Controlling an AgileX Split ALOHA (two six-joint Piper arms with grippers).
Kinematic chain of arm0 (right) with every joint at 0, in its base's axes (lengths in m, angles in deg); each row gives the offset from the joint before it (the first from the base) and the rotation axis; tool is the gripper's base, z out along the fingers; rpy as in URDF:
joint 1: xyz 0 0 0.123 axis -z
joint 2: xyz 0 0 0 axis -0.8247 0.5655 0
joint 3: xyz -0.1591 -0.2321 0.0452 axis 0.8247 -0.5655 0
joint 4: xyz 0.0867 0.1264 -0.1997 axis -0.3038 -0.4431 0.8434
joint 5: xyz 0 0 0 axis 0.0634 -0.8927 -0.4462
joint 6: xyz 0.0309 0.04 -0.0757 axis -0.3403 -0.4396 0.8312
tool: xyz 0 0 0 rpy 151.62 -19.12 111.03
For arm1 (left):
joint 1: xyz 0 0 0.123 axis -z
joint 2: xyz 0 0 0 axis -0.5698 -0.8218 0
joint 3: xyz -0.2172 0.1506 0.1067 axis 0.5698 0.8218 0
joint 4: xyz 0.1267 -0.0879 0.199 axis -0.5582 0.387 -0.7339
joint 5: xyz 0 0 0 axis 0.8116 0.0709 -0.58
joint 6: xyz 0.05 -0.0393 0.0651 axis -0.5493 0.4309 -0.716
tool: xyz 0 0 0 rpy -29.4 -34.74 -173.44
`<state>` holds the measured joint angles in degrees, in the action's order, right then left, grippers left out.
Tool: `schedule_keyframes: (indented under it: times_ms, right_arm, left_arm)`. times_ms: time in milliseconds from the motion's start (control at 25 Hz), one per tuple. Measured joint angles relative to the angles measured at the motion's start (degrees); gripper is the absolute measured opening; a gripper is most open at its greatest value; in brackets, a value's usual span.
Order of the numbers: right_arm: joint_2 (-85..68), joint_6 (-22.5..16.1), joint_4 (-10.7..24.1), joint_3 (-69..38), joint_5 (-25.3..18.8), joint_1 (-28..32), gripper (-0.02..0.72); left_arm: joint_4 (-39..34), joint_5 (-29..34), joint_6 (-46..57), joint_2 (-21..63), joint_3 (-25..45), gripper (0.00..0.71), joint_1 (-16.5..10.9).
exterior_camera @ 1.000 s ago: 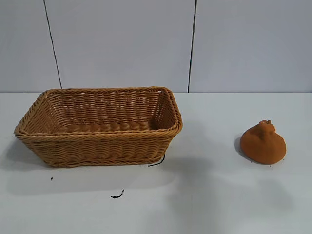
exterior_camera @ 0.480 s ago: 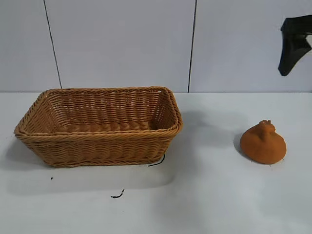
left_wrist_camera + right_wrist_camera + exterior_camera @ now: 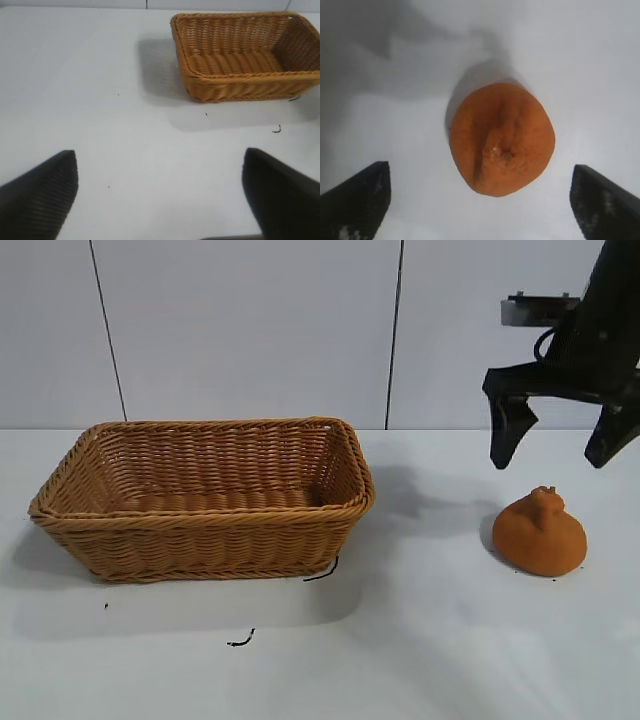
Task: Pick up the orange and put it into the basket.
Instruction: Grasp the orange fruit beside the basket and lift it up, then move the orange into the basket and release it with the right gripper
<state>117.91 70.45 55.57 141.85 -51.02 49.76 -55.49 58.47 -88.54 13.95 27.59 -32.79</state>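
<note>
Nothing readable anywhere here, honestly. No labels, brand names, numbers or signs on anything in any of the views. Closest thing is a couple of small black squiggles on the tabletop (image 3: 420, 640) by the near edge of the basket (image 3: 205, 502), and those are just marks, not letters.

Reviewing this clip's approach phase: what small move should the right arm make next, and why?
Probably lower straight down: the right gripper hangs open above the lumpy dull-orange fruit, which lies centred between its fingers on the white table, not yet touched.
</note>
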Motion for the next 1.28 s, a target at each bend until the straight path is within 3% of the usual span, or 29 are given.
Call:
schedule_keyframes:
  times_ms: [240,320,400,520,640,1120,1280]
  right_arm:
    - [5.07,-0.12,0.05,0.00,1.64,0.00,0.696]
    - [5.15,-0.12,0.17,0.11,1.64,0.00,0.661]
    - [5.15,-0.12,0.57,0.11,1.64,0.00,0.550]
    - [4.50,-0.12,0.26,0.76,0.46,0.00,0.277]
    - [2.64,-0.17,0.57,3.02,-2.21,0.00,0.136]
    - [-2.57,-0.17,0.03,23.12,-11.33,-0.19,0.118]
    - [-2.57,-0.17,-2.11,26.76,-12.93,-0.19,0.118]
  left_arm:
    - [0.06,0.07,0.00,0.00,0.00,0.639,0.00]
    - [0.01,0.07,0.00,0.00,0.00,0.639,0.00]
    - [0.01,0.07,0.00,0.00,0.00,0.639,0.00]
    - [0.01,0.07,0.00,0.00,0.00,0.639,0.00]
    - [0.01,0.07,0.00,0.00,0.00,0.639,0.00]
    - [0.01,0.02,0.00,0.00,0.00,0.639,0.00]
    - [0.01,0.02,0.00,0.00,0.00,0.639,0.00]
